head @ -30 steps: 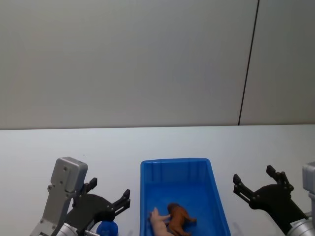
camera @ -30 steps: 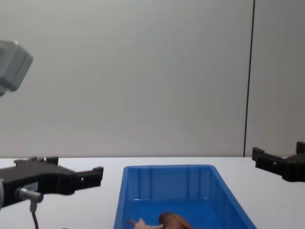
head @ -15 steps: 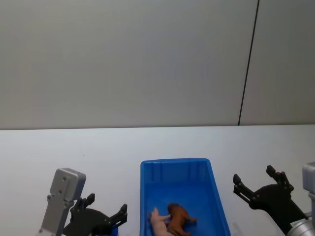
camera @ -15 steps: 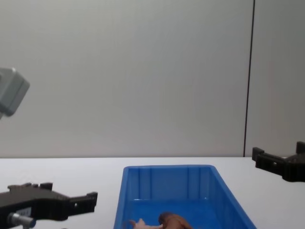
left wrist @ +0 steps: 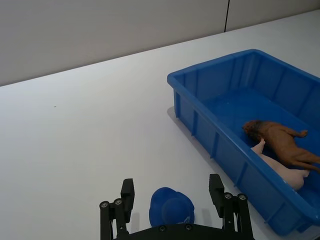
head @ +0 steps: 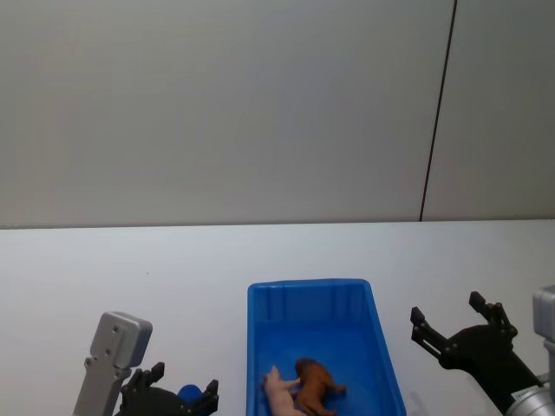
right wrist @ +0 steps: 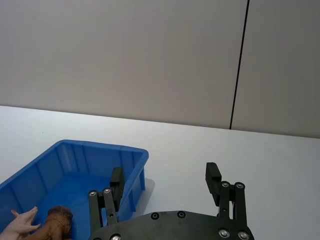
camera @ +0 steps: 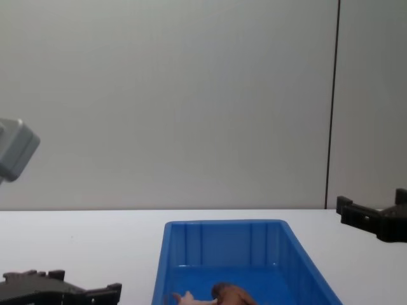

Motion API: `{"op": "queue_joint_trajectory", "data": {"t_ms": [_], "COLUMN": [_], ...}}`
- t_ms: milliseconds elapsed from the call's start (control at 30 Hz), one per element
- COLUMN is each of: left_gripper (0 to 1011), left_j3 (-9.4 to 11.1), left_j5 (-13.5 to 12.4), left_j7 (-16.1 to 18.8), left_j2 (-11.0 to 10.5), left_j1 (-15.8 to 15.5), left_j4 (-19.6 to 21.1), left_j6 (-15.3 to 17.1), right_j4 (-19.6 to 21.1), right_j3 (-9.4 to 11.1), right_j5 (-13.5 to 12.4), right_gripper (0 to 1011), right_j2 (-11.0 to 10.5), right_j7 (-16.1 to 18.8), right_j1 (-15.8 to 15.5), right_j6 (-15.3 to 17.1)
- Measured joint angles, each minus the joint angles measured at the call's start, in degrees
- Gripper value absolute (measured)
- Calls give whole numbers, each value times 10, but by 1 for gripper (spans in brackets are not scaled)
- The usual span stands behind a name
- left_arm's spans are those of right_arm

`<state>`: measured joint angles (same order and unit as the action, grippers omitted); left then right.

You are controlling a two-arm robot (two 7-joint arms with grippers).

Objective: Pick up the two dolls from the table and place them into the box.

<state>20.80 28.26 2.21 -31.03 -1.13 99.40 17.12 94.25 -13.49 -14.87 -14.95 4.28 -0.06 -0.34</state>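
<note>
Two dolls already lie in the blue box (head: 381, 364) — the brown lion (left wrist: 280, 142) touching the pale doll (left wrist: 282, 172). The left tool (left wrist: 175, 202) is closing around a blue object on the desk, while the right tool (right wrist: 165, 187) hangs released and empty above the desk (head: 173, 260). Little can go wrong; a careless sweep inward might nudge the box.

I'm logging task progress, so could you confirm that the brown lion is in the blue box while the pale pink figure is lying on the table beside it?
Not quite: the pale pink figure is not on the table. It lies inside the blue box, right next to the brown lion, as the left wrist view shows. The lion is indeed in the box.
</note>
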Motion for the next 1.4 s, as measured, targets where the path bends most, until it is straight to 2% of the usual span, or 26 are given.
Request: {"op": "queue_joint_trajectory", "data": {"t_ms": [167,200,300,333,533,567,767,1100,1400], "left_gripper": [862,800,746,686,532,474,290,218,176], "left_j3": [0,0,0,0,1,1,2,0,-6], "left_j5": [-1,-1,-3,-3,-7,-7,-13,-26,-43], "left_j7": [-4,-7,-11,-14,-25,-27,-33,-34,-31], "left_j2": [2,2,3,4,8,8,11,13,13], "left_j1": [0,0,0,-1,-3,-4,-6,-8,-13], "left_j4": [-6,-8,-11,-14,-25,-26,-34,-37,-23], "left_j6": [7,9,12,13,18,19,21,18,-13], "right_j4": [0,0,0,0,0,0,0,0,0], "right_j3": [0,0,0,0,0,0,0,0,0], "right_j5": [0,0,0,0,0,0,0,0,0], "right_gripper": [1001,1001,1001,1001,1001,1001,1001,1001,1001], "right_j2": [0,0,0,0,0,0,0,0,0], "right_j7": [0,0,0,0,0,0,0,0,0], "right_j1": [0,0,0,0,0,0,0,0,0], "right_j6": [0,0,0,0,0,0,0,0,0]}}
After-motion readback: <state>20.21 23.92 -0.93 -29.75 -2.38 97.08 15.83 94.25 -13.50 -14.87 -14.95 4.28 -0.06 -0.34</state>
